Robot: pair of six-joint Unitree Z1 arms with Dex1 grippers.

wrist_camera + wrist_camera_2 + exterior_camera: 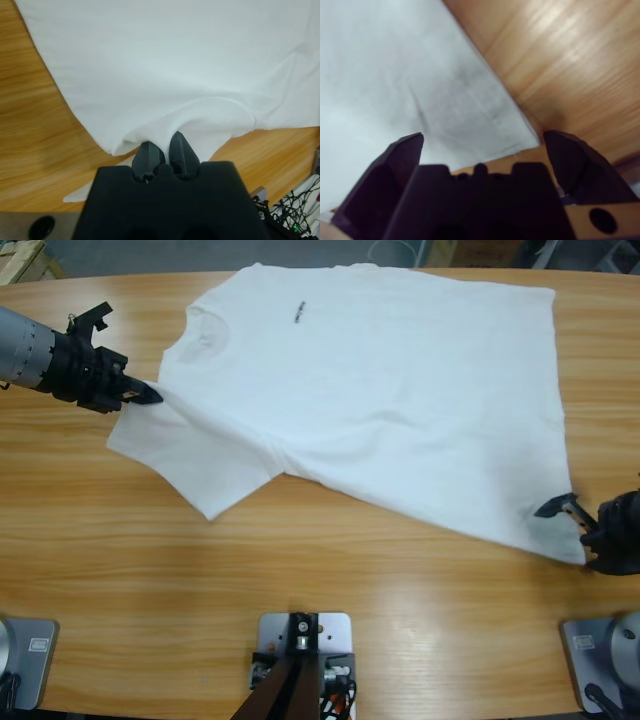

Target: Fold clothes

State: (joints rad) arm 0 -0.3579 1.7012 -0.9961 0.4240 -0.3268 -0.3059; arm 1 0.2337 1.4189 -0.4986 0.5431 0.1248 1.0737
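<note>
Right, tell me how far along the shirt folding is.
No fold shows yet: the plain white short-sleeved cotton T-shirt lies spread on the long wooden table. In hand: the left gripper is shut on a sleeve edge, while the right gripper is open at a hem corner. Closing there and every fold remain.

A white T-shirt [380,400] lies spread flat on the wooden table [300,560], its neck toward the left and small black print on the chest. The left gripper [150,395] pinches the sleeve edge. The right gripper [570,510], jaws apart, sits at the shirt's lower right hem corner.
</note>
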